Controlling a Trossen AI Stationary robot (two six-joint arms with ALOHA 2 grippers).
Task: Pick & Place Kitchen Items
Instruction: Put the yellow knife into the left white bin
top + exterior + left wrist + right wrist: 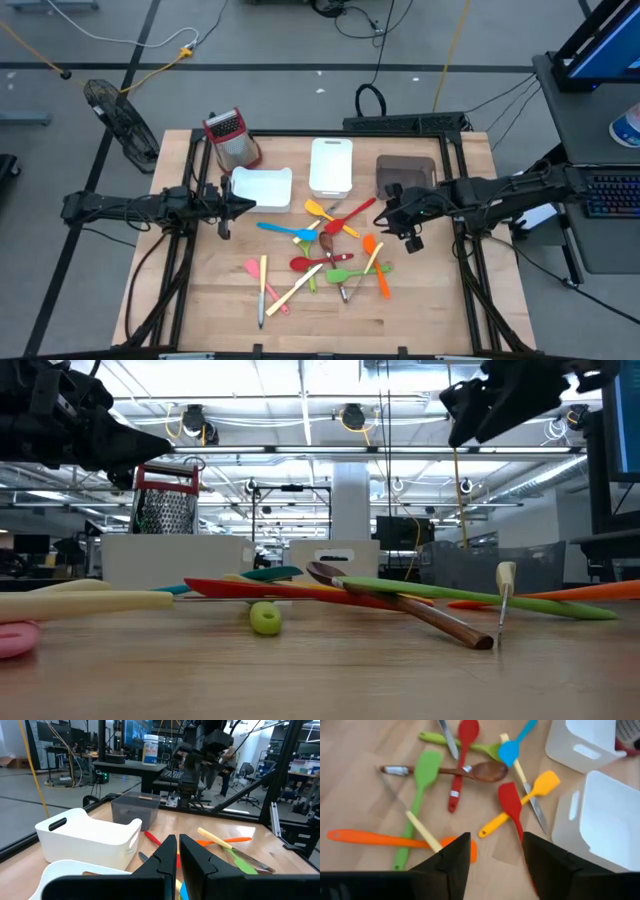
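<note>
Your right gripper [492, 857] is hanging in the air over the right end of the utensil pile, just in front of the brown tray [405, 172]. Its fingers are spread apart with nothing between them; in the right wrist view you see bare table and the tail of the red spatula [510, 802] through the gap.

Your left gripper [178, 851] sits over by the near white tray [262, 187], on the left side of the table. Its fingers are pinched nearly together and hold nothing.

The utensils are all loose on the wood in a messy heap in the middle of the table, none in a tray as far as you can see. The yellow spatula [540, 785] lies beside the red spatula, close to the second white tray [331, 165]. The blue spoon [512, 747] crosses a cream stick, and the wooden spoon [470, 771] lies over a red spoon [462, 750]. A green spatula [422, 775] and an orange spatula [375, 838] lie at the pile's right end, nearest your right gripper. A pink one [252, 268] and a cream stick [295, 290] lie at the front left of the heap.

The grater [229, 137] stands at the back left corner, well apart from the pile.
</note>
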